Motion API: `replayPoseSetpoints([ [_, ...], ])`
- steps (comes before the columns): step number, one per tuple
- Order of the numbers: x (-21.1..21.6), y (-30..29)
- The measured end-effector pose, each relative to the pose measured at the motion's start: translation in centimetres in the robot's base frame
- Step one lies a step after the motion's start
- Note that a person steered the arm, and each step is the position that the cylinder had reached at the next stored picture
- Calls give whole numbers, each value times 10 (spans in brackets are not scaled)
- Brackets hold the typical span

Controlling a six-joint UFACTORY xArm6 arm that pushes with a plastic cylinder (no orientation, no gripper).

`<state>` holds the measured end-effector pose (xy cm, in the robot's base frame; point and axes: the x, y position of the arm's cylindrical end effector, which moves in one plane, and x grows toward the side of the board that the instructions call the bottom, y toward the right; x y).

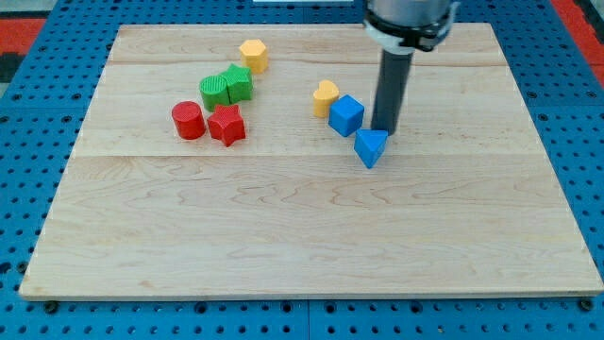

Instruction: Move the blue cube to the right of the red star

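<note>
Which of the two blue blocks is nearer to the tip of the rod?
The blue triangular block: my tip stands right at its upper edge. The blue cube lies a little further, to the view's left.

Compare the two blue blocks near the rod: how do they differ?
The blue cube is box-shaped; the blue triangular block is a wedge with a point toward the view's bottom. The cube sits beside the yellow heart block, apparently touching; the triangular block lies nearer the view's bottom, right beneath my tip. Both share the same blue and similar size.

Blue cube [346,115] well right of red star [226,125].
</note>
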<state>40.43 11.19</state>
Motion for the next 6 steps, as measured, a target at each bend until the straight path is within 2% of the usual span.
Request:
replayPoseSetpoints([
  [1, 16, 24],
  [2, 34, -31],
  [3, 35, -56],
  [4, 35, 11],
  [5, 0, 13],
  [6, -24, -9],
])
